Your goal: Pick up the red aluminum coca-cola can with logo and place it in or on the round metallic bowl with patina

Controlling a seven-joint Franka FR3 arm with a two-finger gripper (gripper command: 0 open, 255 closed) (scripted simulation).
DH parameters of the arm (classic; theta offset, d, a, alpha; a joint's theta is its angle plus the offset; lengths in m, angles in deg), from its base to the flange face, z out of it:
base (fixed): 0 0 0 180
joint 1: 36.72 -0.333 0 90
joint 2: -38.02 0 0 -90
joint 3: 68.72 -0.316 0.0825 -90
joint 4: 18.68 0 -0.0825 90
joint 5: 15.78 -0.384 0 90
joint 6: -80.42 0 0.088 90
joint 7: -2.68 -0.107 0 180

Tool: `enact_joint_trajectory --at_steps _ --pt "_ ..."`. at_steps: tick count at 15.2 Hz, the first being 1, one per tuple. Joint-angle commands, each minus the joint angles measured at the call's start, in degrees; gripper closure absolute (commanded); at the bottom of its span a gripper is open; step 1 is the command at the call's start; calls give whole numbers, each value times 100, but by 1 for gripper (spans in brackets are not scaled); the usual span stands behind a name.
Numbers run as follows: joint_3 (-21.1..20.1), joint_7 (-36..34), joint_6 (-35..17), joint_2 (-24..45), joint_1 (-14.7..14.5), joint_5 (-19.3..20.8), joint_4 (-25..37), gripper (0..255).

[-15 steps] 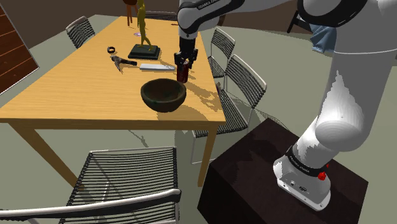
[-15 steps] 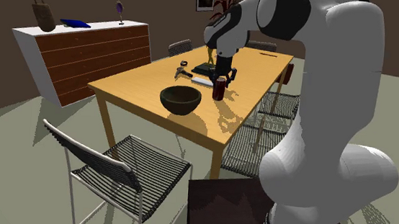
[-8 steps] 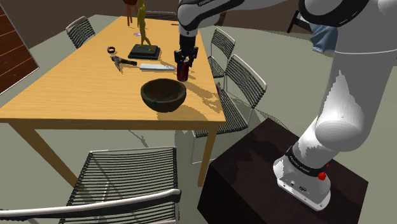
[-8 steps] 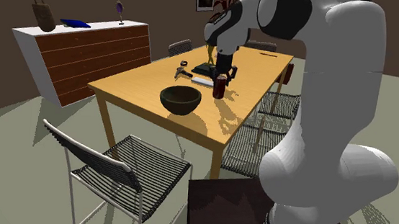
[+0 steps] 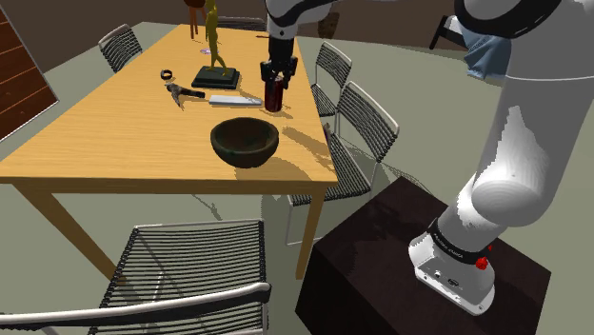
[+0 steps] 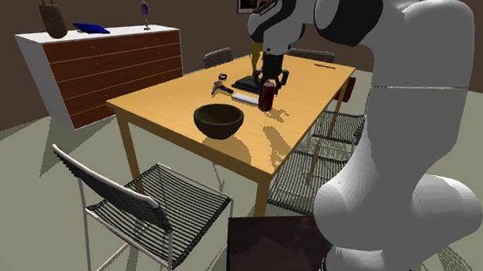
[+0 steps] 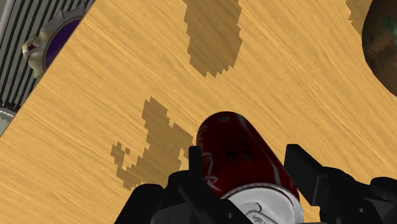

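A dark red can [image 5: 274, 97] with white lettering hangs upright a little above the wooden table [image 5: 114, 133], past the bowl. My gripper [image 5: 275, 82] is shut on its upper part from above. In the second exterior view the can [image 6: 267, 96] sits under the gripper [image 6: 269, 81], to the right of and behind the dark round bowl [image 6: 218, 120]. The bowl [image 5: 245, 141] stands near the table's front edge. In the wrist view both fingers [image 7: 198, 169] clasp the can [image 7: 238, 156], and the bowl's rim [image 7: 383, 44] shows at a corner.
Behind the can lie a flat knife [image 5: 234, 99], a dark tool [image 5: 179, 92], a small ring [image 5: 166, 74] and a yellow figurine on a black base [image 5: 211, 67]. Wire chairs [image 5: 357, 124] line the table's sides. A wooden dresser [image 6: 105, 64] stands by the wall.
The gripper has risen with the can clasped in it, so the can has left the tabletop and moved slightly farther from the bowl. The bowl has not moved.
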Motion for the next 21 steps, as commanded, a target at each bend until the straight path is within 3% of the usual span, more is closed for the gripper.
enact_joint_trajectory --at_steps 1,21 --pt "1 8 131 -36 5 -3 97 255" --pt "-8 18 1662 -68 -12 -11 1595 255"
